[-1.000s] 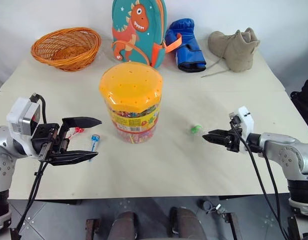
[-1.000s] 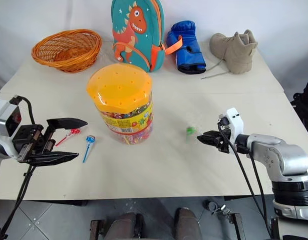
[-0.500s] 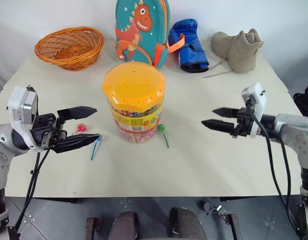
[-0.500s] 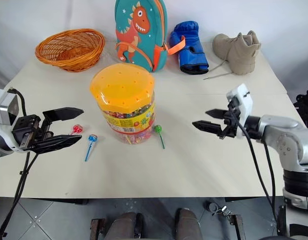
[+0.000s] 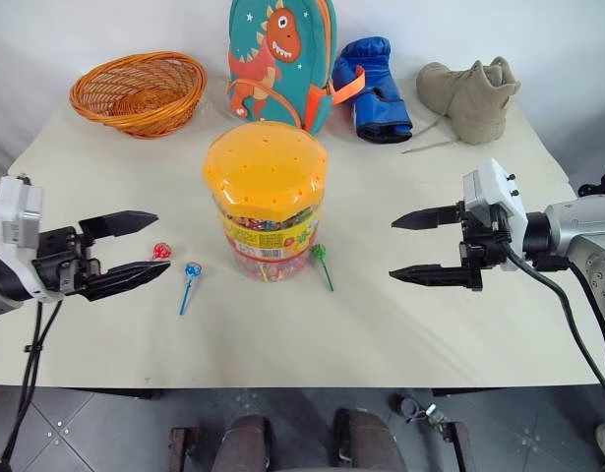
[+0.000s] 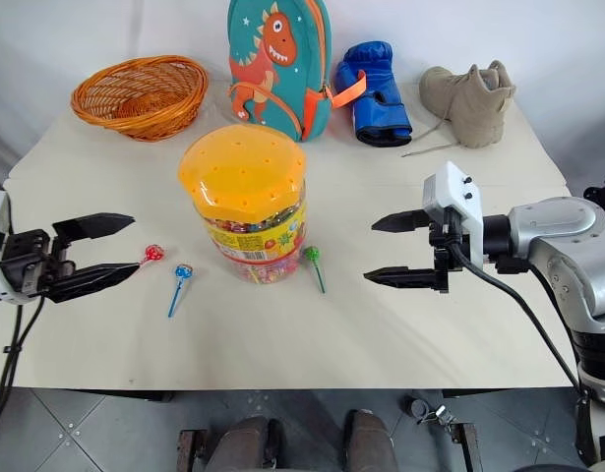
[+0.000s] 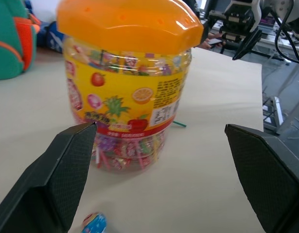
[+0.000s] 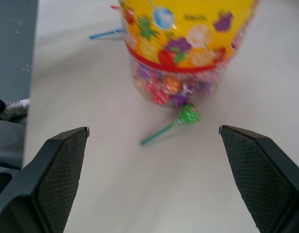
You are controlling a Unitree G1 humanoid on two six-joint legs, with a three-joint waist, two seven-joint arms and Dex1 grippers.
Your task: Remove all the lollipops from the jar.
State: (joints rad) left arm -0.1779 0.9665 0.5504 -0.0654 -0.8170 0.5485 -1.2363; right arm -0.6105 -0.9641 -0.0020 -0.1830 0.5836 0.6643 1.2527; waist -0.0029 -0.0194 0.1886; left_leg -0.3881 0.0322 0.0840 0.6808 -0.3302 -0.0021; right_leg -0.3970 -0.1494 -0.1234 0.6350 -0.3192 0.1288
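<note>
Clear plastic jar (image 5: 266, 211), domed dotted orange lid (image 5: 266, 169).

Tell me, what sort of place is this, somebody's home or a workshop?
Probably a test room or lab, not a home. A plain table stands before a bare white wall, and on it sits an unrelated mix of things: a sweets jar, a basket, a backpack, a boxing glove, a boot.

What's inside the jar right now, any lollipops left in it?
Through the jar's clear wall, small wrapped sweets fill the bottom. The label and orange lid cover most of the rest. Red, blue and green lollipops lie outside on the table.
</note>
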